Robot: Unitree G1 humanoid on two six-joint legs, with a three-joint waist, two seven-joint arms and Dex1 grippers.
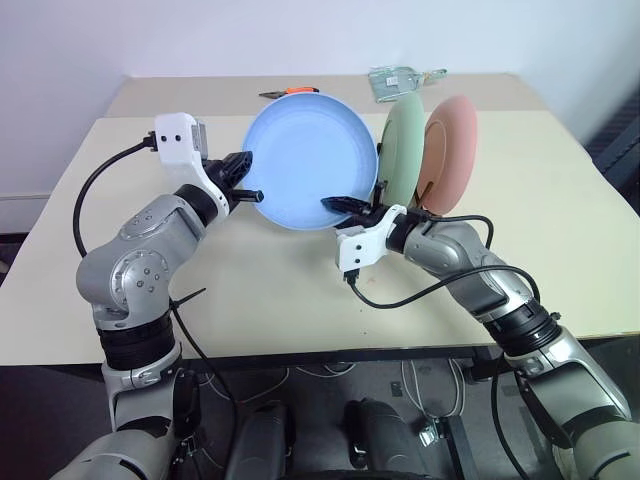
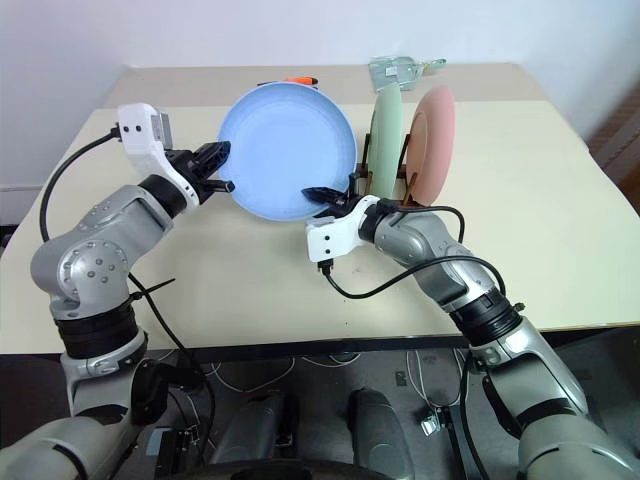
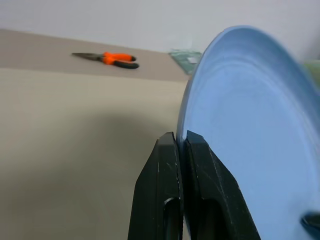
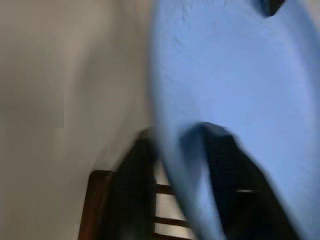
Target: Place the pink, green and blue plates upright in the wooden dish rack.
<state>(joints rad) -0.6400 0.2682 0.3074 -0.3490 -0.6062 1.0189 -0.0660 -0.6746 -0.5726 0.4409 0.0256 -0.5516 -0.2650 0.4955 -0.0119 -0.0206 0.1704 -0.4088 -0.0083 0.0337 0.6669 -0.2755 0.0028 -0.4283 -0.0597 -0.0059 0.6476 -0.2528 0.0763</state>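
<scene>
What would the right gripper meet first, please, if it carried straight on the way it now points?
The right gripper is closing on the blue plate's lower rim, pointing toward the left gripper on the opposite rim. Beyond the plate, that gripper looks likeliest first, though depth is unclear.

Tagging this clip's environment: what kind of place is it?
Likely a lab or office test bench, not a kitchen. Two plain beige tables stand against a bare white wall; orange-handled pliers lie on the far table; loose cables hang under the near one. The plates and dish rack look like staged props.
</scene>
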